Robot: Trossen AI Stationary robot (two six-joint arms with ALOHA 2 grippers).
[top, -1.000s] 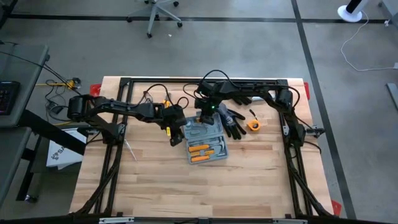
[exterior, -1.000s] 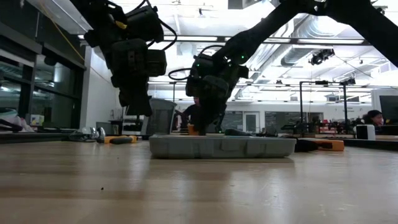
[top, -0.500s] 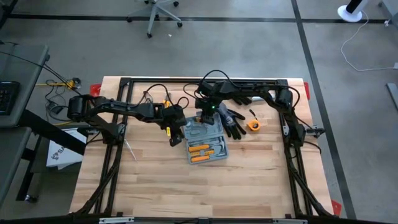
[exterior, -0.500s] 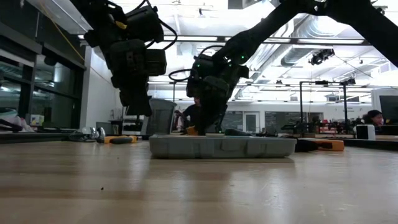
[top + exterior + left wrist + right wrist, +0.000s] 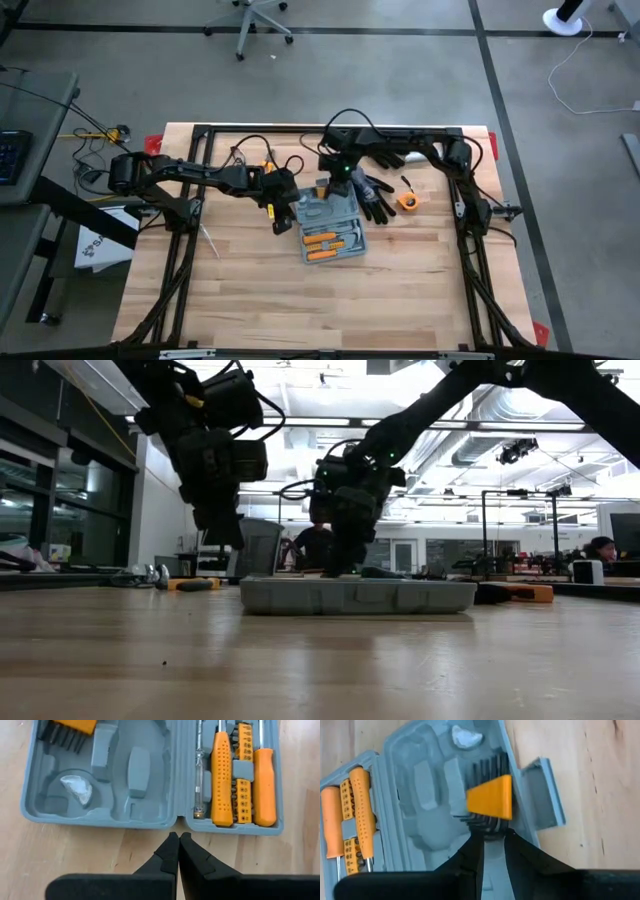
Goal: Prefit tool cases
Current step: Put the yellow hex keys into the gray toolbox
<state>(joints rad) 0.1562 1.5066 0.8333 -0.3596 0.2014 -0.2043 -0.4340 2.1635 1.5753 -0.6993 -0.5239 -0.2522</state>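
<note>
1. The right gripper (image 5: 492, 842) hangs over the half of the open tool case (image 5: 328, 228) farther from the table's front edge. Its fingers stand slightly apart around nothing, just short of an orange-and-black hex key set (image 5: 489, 800). The set appears to lie in its moulded slot beside the case's latch tab (image 5: 546, 794), released rather than held.

2. The left gripper (image 5: 178, 851) is pinched shut on nothing. It hovers just off the case's left edge, tips aimed at the hinge line between the two halves.

3. The case lies open and flat on the wooden table (image 5: 250, 300), near the middle of it.

4. Done, as far as can be seen: the nearer half of the case holds an orange-handled hammer, an orange-handled screwdriver, a slim tester and a strip of bits. The farther half holds the key set.

5. Left, by my judgement: several recesses beside the key set are bare, one round one holding only a pale scrap. An orange tape measure (image 5: 407, 201) sits right of the case, beyond the gloves (image 5: 375, 197), and may belong there. Small tools also lie on the table beyond the case's left edge. The lid is not closed.
</note>
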